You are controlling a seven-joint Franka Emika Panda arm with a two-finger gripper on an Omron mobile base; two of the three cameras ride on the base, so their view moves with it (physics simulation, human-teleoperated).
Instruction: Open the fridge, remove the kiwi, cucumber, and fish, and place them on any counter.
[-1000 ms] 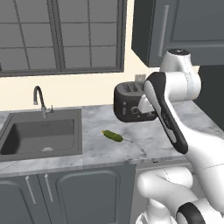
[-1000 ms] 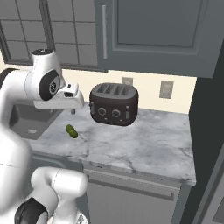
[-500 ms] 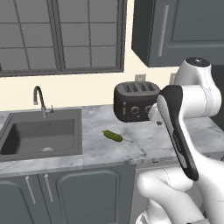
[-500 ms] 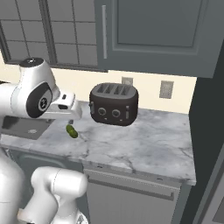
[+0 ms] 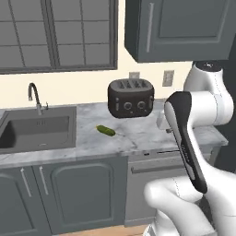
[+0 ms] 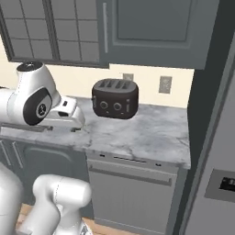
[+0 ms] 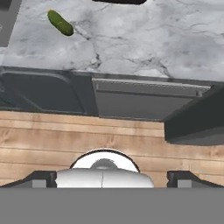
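Marbled grey-white stone runs across the middle of my left base view: the counter [image 5: 138,133], with the cucumber [image 5: 105,131] lying flat on it, just right of the sink [image 5: 37,131] and left of the black toaster [image 5: 131,97]. In my hand view the cucumber sits upper left, long axis slanting down to the right, well away from my gripper [image 7: 105,178], whose fingers are spread wide and hold nothing. The fridge [image 6: 215,151] stands closed at the right edge of my right base view.
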